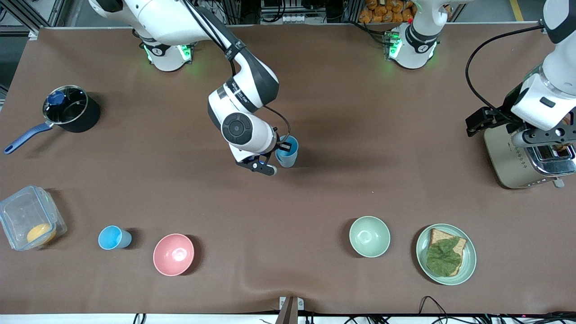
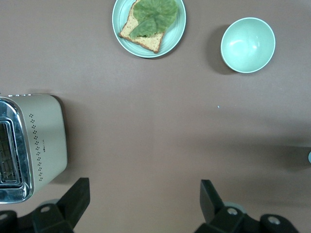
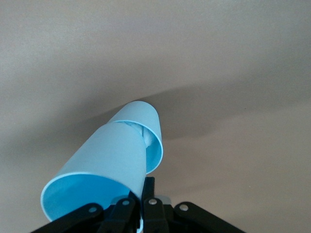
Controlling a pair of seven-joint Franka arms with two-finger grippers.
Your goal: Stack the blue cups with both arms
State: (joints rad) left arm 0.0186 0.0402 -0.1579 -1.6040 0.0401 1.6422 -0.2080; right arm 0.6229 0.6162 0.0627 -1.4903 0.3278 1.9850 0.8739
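My right gripper [image 1: 283,146] is shut on the rim of a blue cup [image 1: 287,153] over the middle of the table. In the right wrist view the gripper [image 3: 146,196] pinches the wall of that cup [image 3: 104,160], and the cup's lower end sits in the mouth of a second, paler blue cup [image 3: 154,138]. Another sky-blue cup [image 1: 114,237] stands upright near the front camera, beside the pink bowl [image 1: 173,254]. My left gripper [image 1: 537,137] is open and empty, up over the toaster [image 1: 524,157]; its fingers show in the left wrist view [image 2: 145,201].
A pale green bowl [image 1: 370,236] and a plate with toast and lettuce [image 1: 446,254] lie toward the left arm's end. A black pot [image 1: 72,109] and a clear box [image 1: 28,217] lie toward the right arm's end. The toaster [image 2: 29,145] is beside the left gripper.
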